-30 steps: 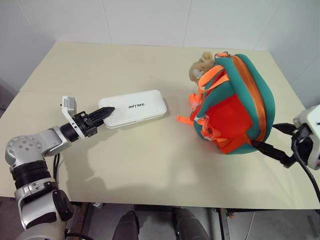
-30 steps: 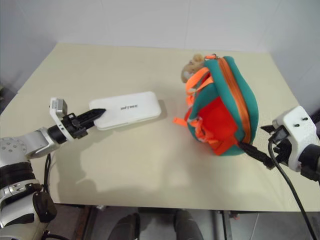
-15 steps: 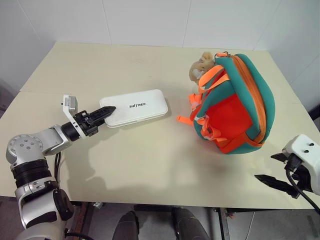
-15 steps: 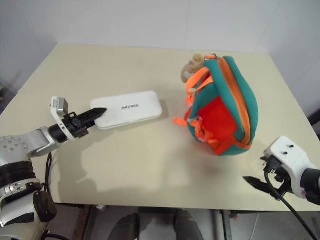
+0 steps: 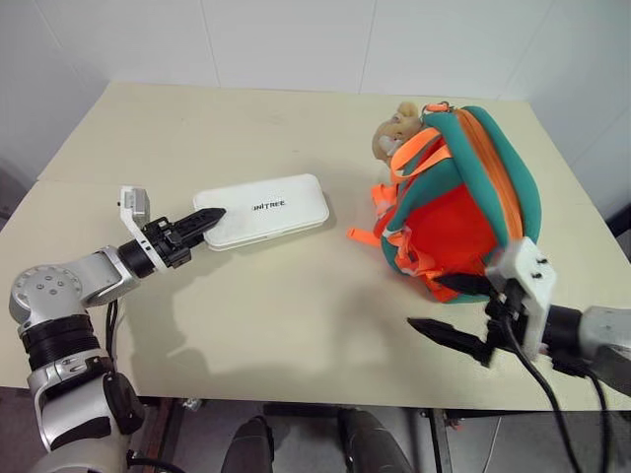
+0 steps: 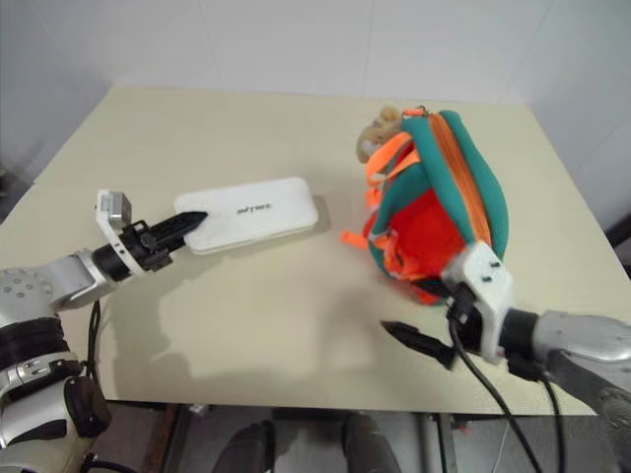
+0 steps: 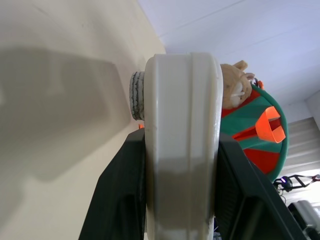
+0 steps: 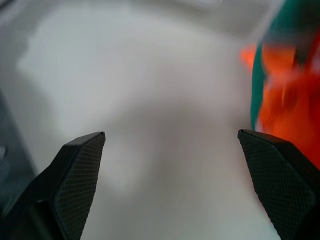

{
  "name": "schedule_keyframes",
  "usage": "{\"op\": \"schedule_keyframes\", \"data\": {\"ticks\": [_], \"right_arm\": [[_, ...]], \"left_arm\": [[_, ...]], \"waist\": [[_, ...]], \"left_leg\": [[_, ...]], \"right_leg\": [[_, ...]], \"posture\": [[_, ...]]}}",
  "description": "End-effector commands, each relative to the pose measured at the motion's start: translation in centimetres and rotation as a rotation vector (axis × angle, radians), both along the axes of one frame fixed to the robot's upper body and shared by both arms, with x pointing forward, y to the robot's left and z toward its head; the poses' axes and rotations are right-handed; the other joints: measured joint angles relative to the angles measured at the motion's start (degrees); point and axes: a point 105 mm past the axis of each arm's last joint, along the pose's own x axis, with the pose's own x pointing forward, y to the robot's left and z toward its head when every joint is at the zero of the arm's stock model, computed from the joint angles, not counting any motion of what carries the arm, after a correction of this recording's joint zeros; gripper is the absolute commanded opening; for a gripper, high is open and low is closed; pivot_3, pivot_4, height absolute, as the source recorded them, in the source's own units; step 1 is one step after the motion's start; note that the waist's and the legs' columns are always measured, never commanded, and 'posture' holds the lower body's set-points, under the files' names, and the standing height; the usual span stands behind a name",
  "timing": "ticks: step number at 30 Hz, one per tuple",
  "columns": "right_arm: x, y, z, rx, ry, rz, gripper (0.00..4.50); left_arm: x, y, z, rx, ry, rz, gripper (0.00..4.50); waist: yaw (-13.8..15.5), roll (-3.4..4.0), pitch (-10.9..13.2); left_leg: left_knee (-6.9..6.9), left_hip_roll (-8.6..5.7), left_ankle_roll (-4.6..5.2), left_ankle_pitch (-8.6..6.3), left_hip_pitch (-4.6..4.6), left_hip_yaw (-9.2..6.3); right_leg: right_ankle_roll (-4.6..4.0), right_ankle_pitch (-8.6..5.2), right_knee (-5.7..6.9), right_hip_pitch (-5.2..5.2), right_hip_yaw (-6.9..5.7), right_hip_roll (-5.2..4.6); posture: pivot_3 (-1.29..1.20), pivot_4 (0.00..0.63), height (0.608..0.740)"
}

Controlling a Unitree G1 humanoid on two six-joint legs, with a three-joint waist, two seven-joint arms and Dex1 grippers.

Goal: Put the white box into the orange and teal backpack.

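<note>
Holding the white box [image 5: 262,210] by its end, the left end effector [image 5: 205,220] squeezes it tight.
The box is held at nine o'clock from the orange and teal backpack [image 5: 463,209] on the surface [image 5: 296,325]; the right end effector [image 5: 455,313] is spread wide, holding nothing.

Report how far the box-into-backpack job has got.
Done: the left claw is shut on the near end of the white box, which is held just above the table. In hand: the right claw hangs open in front of the orange and teal backpack, holding nothing. Left: the orange zip line looks closed, so the backpack needs opening, then the box must go inside.
</note>
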Motion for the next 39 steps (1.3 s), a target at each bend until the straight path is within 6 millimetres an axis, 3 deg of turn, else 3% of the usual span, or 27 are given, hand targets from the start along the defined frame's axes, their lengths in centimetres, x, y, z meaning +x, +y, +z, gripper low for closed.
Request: {"op": "schedule_keyframes", "data": {"ticks": [1, 8, 18, 31, 34, 39], "right_arm": [[1.9, 1.1, 0.7, 0.041, -0.091, -0.073, 4.5], [5.2, 1.7, 0.1, 0.086, -0.146, -0.23, 4.5], [9.6, 1.3, 1.5, 0.207, -0.279, -0.465, 4.5], [12.1, 1.2, 3.8, 0.334, -0.396, -0.575, 4.5], [12.3, 1.1, 4.1, 0.353, -0.403, -0.585, 3.92], [12.2, 1.5, 4.1, 0.359, -0.409, -0.563, 2.24]], "left_arm": [[-0.6, 0.8, 1.8, -0.004, -0.071, 0.01, 1.32], [-1.0, 1.5, 2.0, 0.006, -0.076, 0.033, 1.32], [-1.6, 1.8, 2.1, 0.017, -0.081, 0.051, 1.32], [-2.0, 1.9, 2.1, 0.017, -0.089, 0.063, 1.32], [-2.2, 2.0, 2.0, 0.017, -0.09, 0.067, 1.32], [-2.4, 2.1, 1.9, 0.016, -0.091, 0.072, 1.32]], "waist": [[-0.02, -0.01, 0.0], [0.12, -0.01, 0.0], [-0.15, -0.05, -0.03], [-0.21, -0.04, -0.03], [-0.26, -0.04, -0.03], [-0.3, -0.04, -0.03]], "left_leg": [[-0.01, 0.0, 0.0, 0.0, 0.0, -0.01], [-0.04, 0.0, 0.0, 0.0, -0.07, 0.0], [-0.04, 0.01, -0.01, 0.01, -0.03, 0.02], [-0.05, 0.01, -0.03, 0.02, -0.04, 0.02], [-0.06, 0.02, -0.03, 0.01, -0.04, 0.02], [-0.06, 0.02, -0.03, 0.02, -0.04, 0.02]], "right_leg": [[-0.01, 0.0, 0.0, 0.0, -0.01, 0.0], [-0.03, -0.02, -0.01, -0.09, -0.02, -0.02], [-0.03, -0.01, 0.1, -0.11, -0.01, -0.01], [-0.03, -0.01, 0.13, -0.13, -0.02, -0.02], [-0.03, -0.01, 0.12, -0.13, -0.01, -0.02], [-0.03, -0.01, 0.13, -0.13, -0.02, -0.03]], "posture": [[0.0, 0.15, 0.74], [0.0, 0.15, 0.74], [0.0, 0.15, 0.74], [0.0, 0.15, 0.74], [0.0, 0.15, 0.74], [0.0, 0.15, 0.74]]}}
